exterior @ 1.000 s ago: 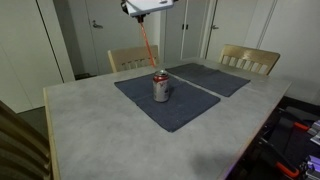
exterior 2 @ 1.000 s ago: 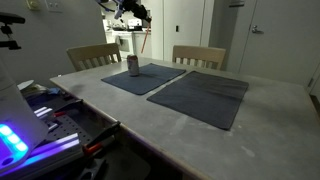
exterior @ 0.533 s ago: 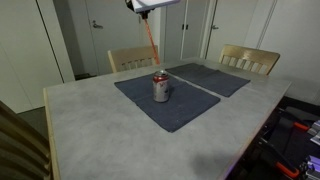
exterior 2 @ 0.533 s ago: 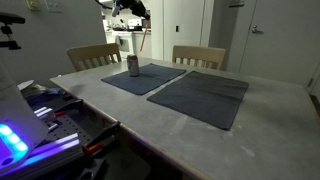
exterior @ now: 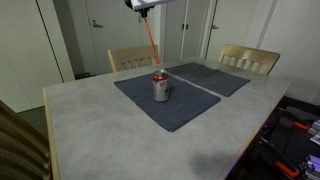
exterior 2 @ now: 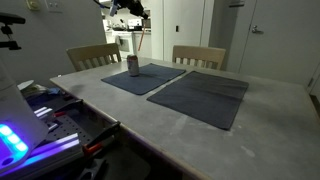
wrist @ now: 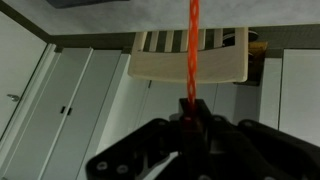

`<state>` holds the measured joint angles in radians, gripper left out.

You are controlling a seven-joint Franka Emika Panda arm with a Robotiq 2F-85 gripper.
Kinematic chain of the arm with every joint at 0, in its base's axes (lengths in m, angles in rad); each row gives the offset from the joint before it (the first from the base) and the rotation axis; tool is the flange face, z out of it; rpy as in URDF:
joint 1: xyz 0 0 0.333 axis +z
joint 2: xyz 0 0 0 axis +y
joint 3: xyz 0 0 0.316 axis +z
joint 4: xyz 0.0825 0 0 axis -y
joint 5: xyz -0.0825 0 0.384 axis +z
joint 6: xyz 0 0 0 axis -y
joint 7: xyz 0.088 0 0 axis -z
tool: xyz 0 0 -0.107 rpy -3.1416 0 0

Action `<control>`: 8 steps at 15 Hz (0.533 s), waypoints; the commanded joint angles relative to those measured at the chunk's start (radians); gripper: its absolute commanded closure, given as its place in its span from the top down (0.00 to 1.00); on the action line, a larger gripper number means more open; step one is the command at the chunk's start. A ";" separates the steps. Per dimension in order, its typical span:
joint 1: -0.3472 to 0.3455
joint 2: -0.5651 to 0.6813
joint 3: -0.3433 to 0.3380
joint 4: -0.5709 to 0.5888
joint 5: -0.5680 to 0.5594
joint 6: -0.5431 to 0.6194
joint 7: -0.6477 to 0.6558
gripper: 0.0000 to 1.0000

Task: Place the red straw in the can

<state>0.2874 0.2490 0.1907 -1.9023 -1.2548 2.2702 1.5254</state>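
Grey tabletop [exterior: 90,125], two dark mats [exterior: 180,108], can [exterior: 160,88] on one; end effector [wrist: 190,120] pinching red straw [exterior: 151,42]; white doors [exterior: 100,35].

dim, soft indoor light; low-resolution, slightly blurred pictures.

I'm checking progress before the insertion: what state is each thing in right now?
hand: shut on the red straw.
red straw: gripped at its upper end, hanging in the air, not in the can.
can: upright on a dark placemat, no straw in it.
dark placemat: flat on the table.
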 commanded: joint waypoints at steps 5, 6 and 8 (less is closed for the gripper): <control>0.058 -0.116 0.073 -0.050 0.128 -0.256 -0.090 0.02; 0.060 -0.129 0.075 -0.066 0.115 -0.265 -0.064 0.02; 0.055 -0.149 0.073 -0.105 0.069 -0.237 0.004 0.02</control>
<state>0.3523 0.1536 0.2636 -1.9299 -1.1519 2.0203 1.4714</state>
